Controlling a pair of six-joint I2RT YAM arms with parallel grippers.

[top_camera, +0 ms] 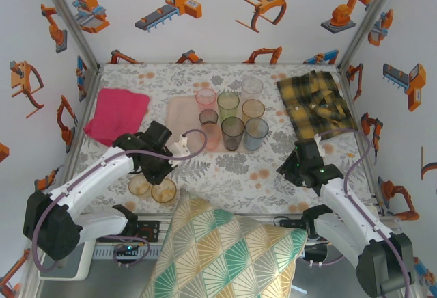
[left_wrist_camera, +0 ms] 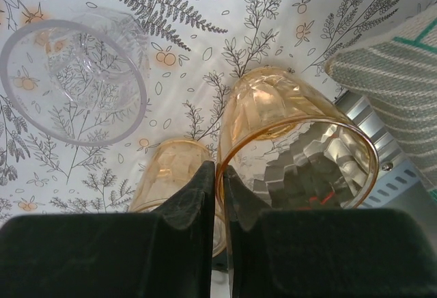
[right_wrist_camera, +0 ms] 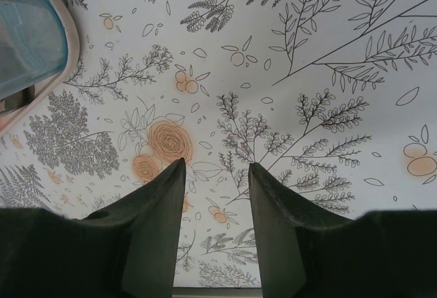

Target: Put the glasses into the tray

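Glasses (top_camera: 232,132) stand mostly on the tray (top_camera: 179,110) in the middle of the worktop (top_camera: 225,168); two amber ones stand off it, near the front edge. From above, the left arm bends toward these two, with the left pincer (top_camera: 158,177) pointing down at an amber glass (top_camera: 164,191). The right pincer (top_camera: 298,161) is low over bare worktop, apart from the tray.

At the left wrist, the left pincer (left_wrist_camera: 220,169) is pinched narrow on the rim of the amber glass (left_wrist_camera: 293,134). A second amber glass (left_wrist_camera: 171,168) is just beside it, and a clear glass (left_wrist_camera: 75,72) stands farther off.

At the right wrist, the right pincer (right_wrist_camera: 217,165) is partly open and holds nothing. A blue glass (right_wrist_camera: 27,31) stands at the tray (right_wrist_camera: 72,45) corner.
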